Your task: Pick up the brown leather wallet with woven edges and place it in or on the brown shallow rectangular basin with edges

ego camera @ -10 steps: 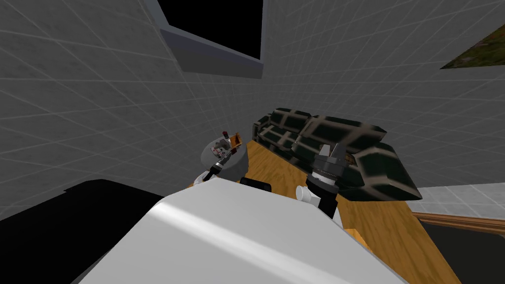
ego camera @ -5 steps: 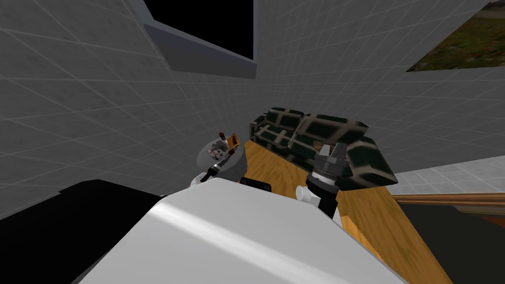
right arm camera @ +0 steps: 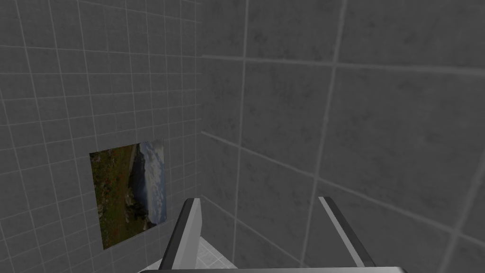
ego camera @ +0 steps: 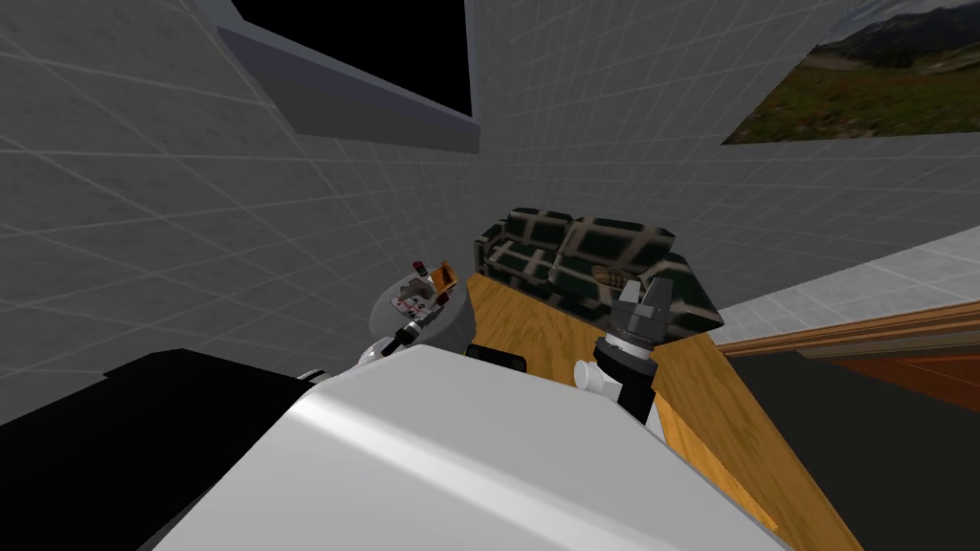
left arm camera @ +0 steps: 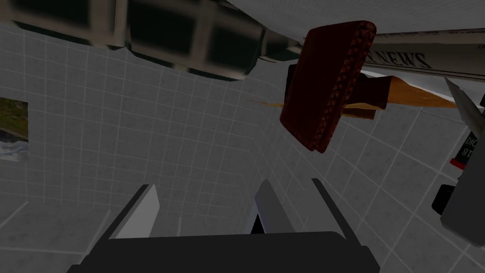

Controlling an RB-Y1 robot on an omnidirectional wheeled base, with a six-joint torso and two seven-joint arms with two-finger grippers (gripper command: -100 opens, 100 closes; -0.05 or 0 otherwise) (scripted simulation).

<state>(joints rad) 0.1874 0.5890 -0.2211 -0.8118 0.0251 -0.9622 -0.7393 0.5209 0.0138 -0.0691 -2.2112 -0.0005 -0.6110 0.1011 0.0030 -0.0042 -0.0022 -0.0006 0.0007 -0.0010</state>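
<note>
Near the wallet [left arm camera: 327,85], left hand [left arm camera: 213,195] open, empty

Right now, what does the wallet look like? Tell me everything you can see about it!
The wallet is dark reddish brown and looks like leather. It is a flat, closed slab with rounded corners, and a woven zigzag strip runs along its edge. It sits tilted beside a newspaper, with a darker brown thing right behind it; I cannot tell if they touch. The left gripper is open and apart from it, so nothing holds it.
</note>
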